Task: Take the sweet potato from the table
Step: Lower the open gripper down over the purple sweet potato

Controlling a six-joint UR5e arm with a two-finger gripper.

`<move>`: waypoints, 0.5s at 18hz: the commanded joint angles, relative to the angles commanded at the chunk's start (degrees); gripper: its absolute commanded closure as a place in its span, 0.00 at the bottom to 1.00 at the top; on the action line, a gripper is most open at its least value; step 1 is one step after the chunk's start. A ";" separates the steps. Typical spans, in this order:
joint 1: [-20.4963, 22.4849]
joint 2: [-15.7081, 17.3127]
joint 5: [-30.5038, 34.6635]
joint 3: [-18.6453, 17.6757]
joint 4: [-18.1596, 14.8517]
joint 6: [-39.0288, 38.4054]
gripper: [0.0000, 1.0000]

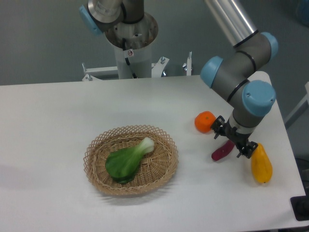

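Note:
The sweet potato [219,152], a small dark purple tuber, lies on the white table [58,125] at the right, between the orange fruit and the yellow vegetable. My gripper [231,141] hangs right over its upper end, open, with one fingertip on each side of the tuber. The wrist hides the tuber's far end. I cannot tell whether the fingers touch it.
A round orange fruit [204,121] sits just left of the gripper. A yellow pear-shaped vegetable [261,164] lies just right of it. A wicker basket [99,147] holding a green bok choy [126,160] stands at the table's centre. The robot base [131,43] rises behind.

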 joint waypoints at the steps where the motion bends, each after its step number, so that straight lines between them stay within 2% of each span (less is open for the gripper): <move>1: -0.09 -0.09 0.00 -0.62 0.88 0.00 0.00; 9: -0.09 -1.05 0.00 -2.91 4.40 -0.09 0.00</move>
